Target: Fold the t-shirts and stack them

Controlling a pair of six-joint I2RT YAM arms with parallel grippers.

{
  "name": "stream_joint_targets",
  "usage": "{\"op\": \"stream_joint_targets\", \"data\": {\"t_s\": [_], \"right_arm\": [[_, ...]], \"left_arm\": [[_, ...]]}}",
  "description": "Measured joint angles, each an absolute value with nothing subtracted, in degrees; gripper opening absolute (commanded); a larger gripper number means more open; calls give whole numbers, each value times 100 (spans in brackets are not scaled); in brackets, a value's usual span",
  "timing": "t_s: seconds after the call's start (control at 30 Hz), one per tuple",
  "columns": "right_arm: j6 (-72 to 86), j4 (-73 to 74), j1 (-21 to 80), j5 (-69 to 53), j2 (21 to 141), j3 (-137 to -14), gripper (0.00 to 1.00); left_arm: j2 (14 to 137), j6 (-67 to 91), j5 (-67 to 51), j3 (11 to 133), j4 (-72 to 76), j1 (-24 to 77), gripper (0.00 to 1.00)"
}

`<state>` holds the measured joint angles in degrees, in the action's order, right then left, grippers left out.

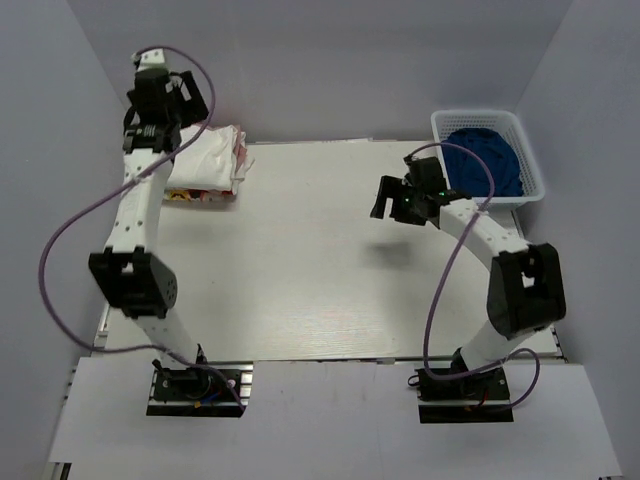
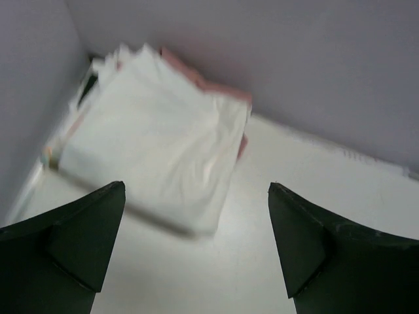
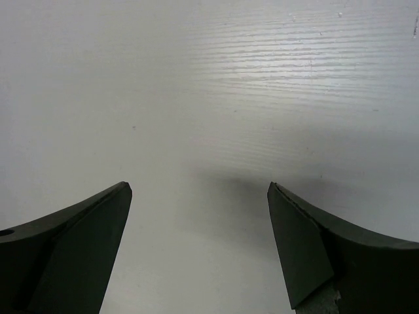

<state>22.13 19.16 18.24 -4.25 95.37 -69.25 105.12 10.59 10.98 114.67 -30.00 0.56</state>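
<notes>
The t-shirts lie folded in a stack at the table's far left corner. A white one point(image 1: 205, 158) point(image 2: 157, 144) is on top. A pale pink one point(image 2: 209, 85) shows at the far edge beneath it. A red-yellow print point(image 1: 186, 196) peeks out at the stack's near edge. My left gripper point(image 2: 196, 186) hovers open and empty high up near the stack, touching nothing. My right gripper point(image 1: 385, 200) point(image 3: 200, 186) hangs open over bare tabletop right of centre, with nothing between its fingers.
A white basket point(image 1: 480, 115) holding blue cloth point(image 1: 485, 160) stands at the far right corner, just behind the right arm. Grey walls close in the table on the left, back and right.
</notes>
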Motion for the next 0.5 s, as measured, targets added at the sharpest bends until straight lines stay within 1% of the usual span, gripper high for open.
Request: {"op": "stream_joint_targets", "data": {"t_s": [0.07,0.13,0.23,0.3,0.37,0.5], "right_arm": [[2246,1695,1824,-451,9017,-6573,90],[2270,1472,1824,-497,8519,-6198,90],[2296,1308,1824,-491,7964,-5752,90],[2346,1210,1822,-464,7660,-5478,90],[2403,1140,1817,-443,7356,-5179,90],[2484,921,1813,-388,6737,-4556,90]], "left_arm": [[9515,1658,1160,10189,-3052,56,100],[8506,2062,849,8571,-2941,60,100],[7607,2414,572,6928,-3057,99,100],[7303,2652,569,6412,-3282,130,100],[6963,2842,620,6143,-3347,130,100],[5946,3037,698,6036,-3214,126,100]]}}
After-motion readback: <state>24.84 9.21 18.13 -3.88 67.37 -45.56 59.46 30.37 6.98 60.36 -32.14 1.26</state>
